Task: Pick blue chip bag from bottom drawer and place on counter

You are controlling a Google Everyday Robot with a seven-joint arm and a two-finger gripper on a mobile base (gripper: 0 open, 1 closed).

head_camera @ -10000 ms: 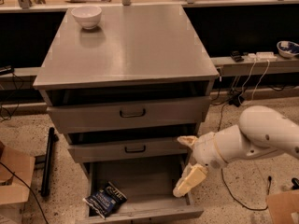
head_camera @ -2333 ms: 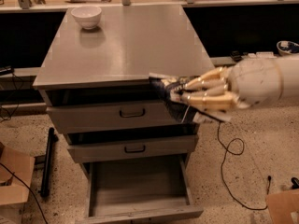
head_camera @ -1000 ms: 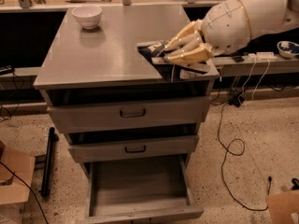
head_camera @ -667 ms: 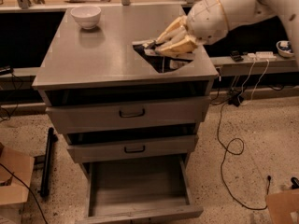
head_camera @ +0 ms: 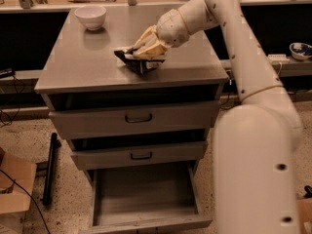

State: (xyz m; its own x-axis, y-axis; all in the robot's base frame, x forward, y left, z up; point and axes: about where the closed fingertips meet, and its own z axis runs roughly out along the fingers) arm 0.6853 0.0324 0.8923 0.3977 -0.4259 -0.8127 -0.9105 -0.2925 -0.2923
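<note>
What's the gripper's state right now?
Gripper: opening around the bag, down at the counter.

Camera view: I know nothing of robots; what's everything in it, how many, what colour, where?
counter: one, grey metal, top of the cabinet
blue chip bag: one, dark navy, front of the counter, in the pincer
white bowl: one, white, counter's back left
upper drawers: two, grey, black handles, under the counter
bottom drawer: one, grey, pulled open near the floor
cardboard box: one, brown, floor at left
arm: one, white, from the right
pincer: one, tan, opening around the blue chip bag at the counter
</note>
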